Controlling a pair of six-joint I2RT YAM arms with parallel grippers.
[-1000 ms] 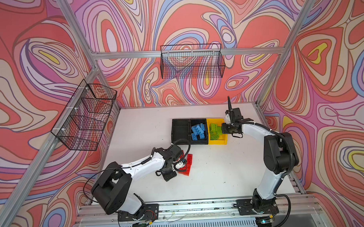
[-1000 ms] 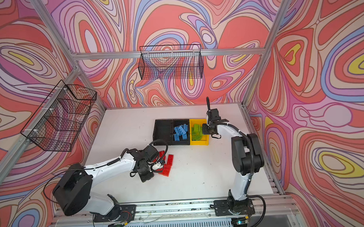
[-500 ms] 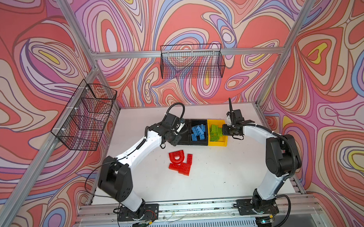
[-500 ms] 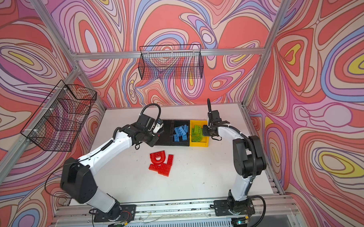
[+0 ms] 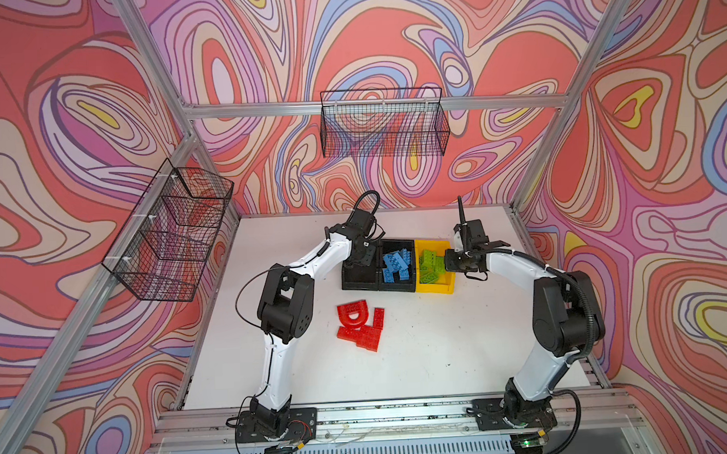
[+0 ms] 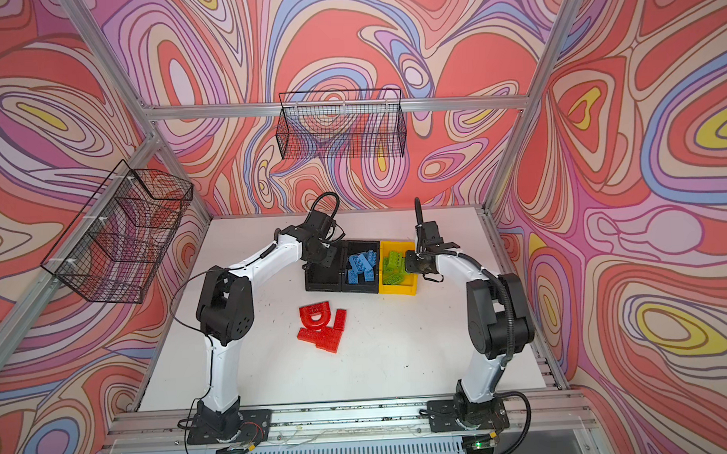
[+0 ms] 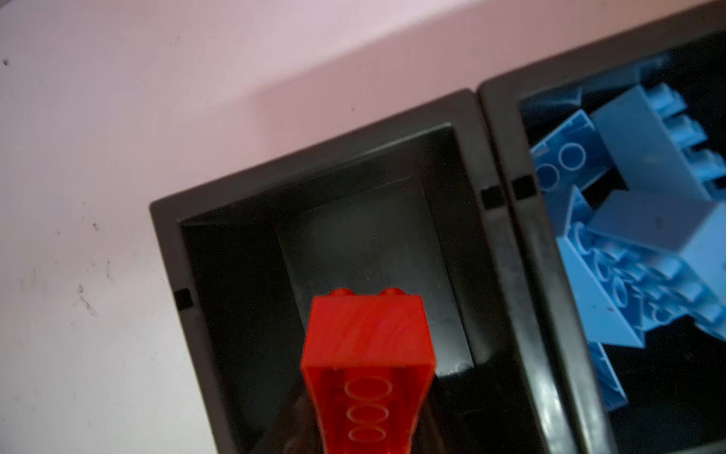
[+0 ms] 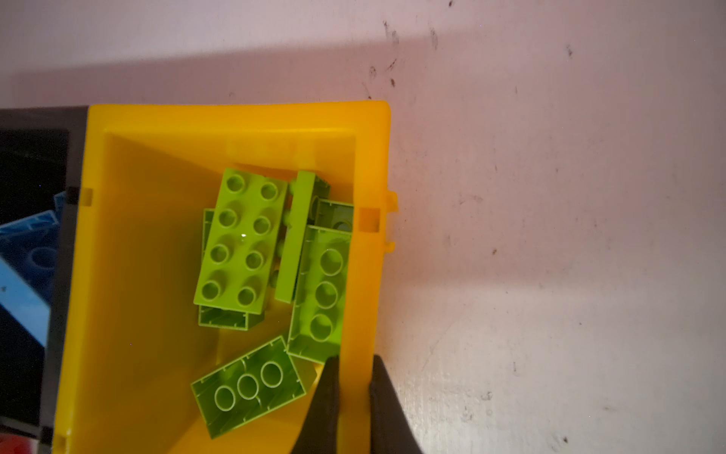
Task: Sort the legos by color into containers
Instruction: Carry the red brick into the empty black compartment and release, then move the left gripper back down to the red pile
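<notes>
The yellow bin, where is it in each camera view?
In a top view: yellow bin, right of the black bin of blue bricks.
In a top view: same spot, right of centre.
Left wrist: not in it.
Right wrist: fills the middle, right claw pinching its wall.
Shared landmark: the blue bricks, seen in all four views.

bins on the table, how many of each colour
black bins: 2
yellow bin: 1
total: 3
</notes>
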